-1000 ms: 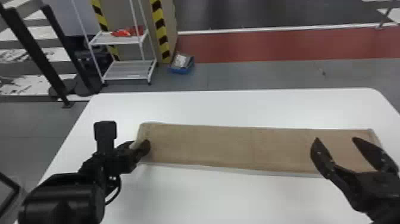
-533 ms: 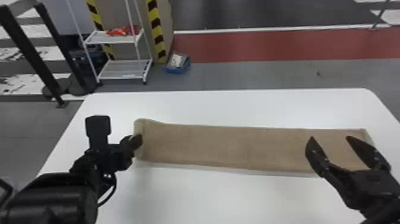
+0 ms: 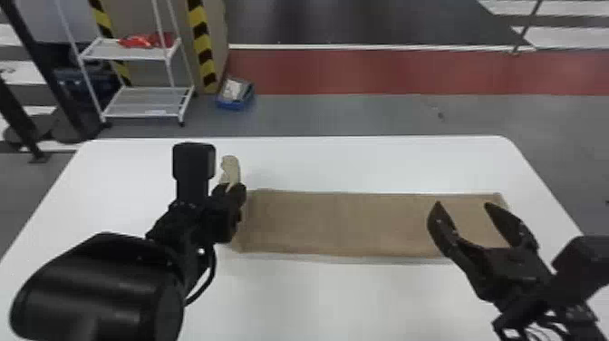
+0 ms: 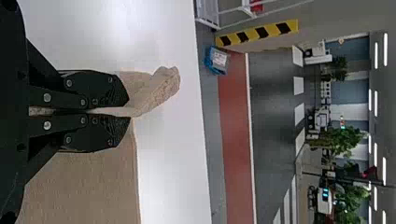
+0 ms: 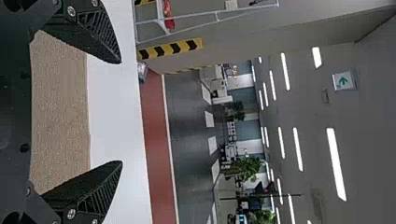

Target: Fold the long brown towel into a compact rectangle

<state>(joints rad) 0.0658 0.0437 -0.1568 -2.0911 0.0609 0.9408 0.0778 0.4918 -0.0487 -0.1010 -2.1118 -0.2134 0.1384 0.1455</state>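
Across the middle of the white table, the long brown towel is laid out as a narrow band, with most of its length flat. At the towel's left end, a pinch of cloth is gripped by the left gripper, whose two black fingers are closed together on it. Beyond those fingertips, toward the far side of the towel, a short curled flap is left sticking out, and it is lifted above the flat part. By the left wrist view, cloth is also seen between the closed fingers, and the flat part of the towel is seen beside them. Over the towel's right end, the right gripper is held open, with its fingers spread well apart and pointed toward the towel's far edge; part of the brown cloth is framed between them. How high it is held above the towel cannot be told.

Beyond the towel's far edge, a strip of bare tabletop is seen, and past that the grey floor and a red floor band. Beyond the towel's left end, on the floor, a white shelf rack is placed with red items on it, and just beside it a blue bin.
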